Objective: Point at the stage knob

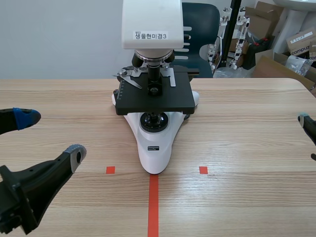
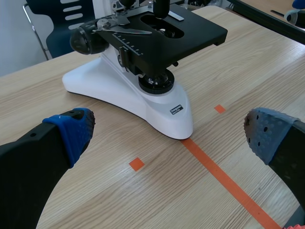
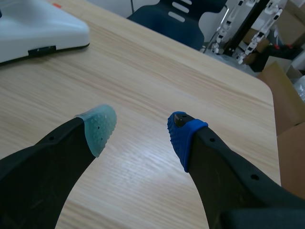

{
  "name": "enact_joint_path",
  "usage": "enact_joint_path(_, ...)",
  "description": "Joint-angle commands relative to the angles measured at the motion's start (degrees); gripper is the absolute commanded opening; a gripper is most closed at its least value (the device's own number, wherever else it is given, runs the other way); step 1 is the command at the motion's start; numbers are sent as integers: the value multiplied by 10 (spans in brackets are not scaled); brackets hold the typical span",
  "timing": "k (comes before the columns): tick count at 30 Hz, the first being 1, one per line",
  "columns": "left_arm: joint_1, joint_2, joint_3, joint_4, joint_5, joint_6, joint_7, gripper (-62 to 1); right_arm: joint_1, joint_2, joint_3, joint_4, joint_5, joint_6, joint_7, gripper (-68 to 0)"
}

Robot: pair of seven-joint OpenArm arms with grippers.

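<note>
The microscope (image 1: pixel 154 148) stands mid-desk (image 1: pixel 247 148), its nose toward the robot. The stage knob (image 1: pixel 186 116), as far as I can make out, is the small dark stub hanging under the black stage (image 1: pixel 163 96) on the robot's right; it is mostly hidden, so I would not swear to it.

The left tool (image 1: pixel 50 136) is held high by the near left edge with its fingers spread wide and nothing between them. The right tool (image 3: pixel 143 126) is off at the right edge, well away from the microscope, also parted and empty.

I'd say the pointing has not begun. The right arm looks better placed. It would need to swing in low beneath the stage and bring a fingertip up to the knob without bumping the base.
</note>
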Motion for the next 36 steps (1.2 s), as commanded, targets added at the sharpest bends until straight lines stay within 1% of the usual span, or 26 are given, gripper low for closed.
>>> enact_joint_path(1,-1,2,-2,9,-5,-1,-8,14,33,7,-19,-2,-8,1,13,-385)
enact_joint_path(3,-1,2,-2,9,-5,-1,-8,14,68,7,-41,-29,-34,1,29,-385)
enact_joint_path(5,-1,2,-2,9,-5,-1,-8,14,101,0,-60,-56,-51,0,55,-385)
enact_joint_path(9,-1,2,-2,9,-5,-1,-8,14,159,-24,-89,-116,-73,0,104,-385)
enact_joint_path(11,-1,2,-2,9,-5,-1,-8,14,181,-39,-103,-140,-88,0,118,-385)
enact_joint_path(14,-1,2,-2,9,-5,-1,-8,14,203,-68,-114,-171,-127,0,150,-385)
enact_joint_path(16,-1,2,-2,9,-5,-1,-8,14,214,-90,-115,-192,-153,-11,176,-385)
enact_joint_path(19,-1,2,-2,9,-5,-1,-8,14,224,-117,-115,-216,-175,-20,208,-388)
enact_joint_path(20,-1,2,-2,9,-5,-1,-8,14,224,-125,-115,-220,-183,-23,219,-407)
enact_joint_path(24,-1,2,-2,9,-5,-1,-8,14,225,-144,-119,-227,-198,-24,249,-524)
enact_joint_path(27,-1,2,-2,9,-5,-1,-8,14,234,-158,-120,-229,-217,-23,254,-602)
enact_joint_path(29,-1,2,-2,9,-5,-1,-8,14,242,-170,-120,-234,-233,-23,254,-627)
enact_joint_path(31,-1,2,-2,9,-5,-1,-8,14,251,-180,-120,-244,-247,-23,254,-627)
enact_joint_path(34,-1,2,-2,9,-5,-1,-8,14,262,-193,-119,-266,-247,-24,265,-648)
enact_joint_path(36,-1,2,-2,9,-5,-1,-8,14,271,-201,-120,-282,-249,-24,272,-648)
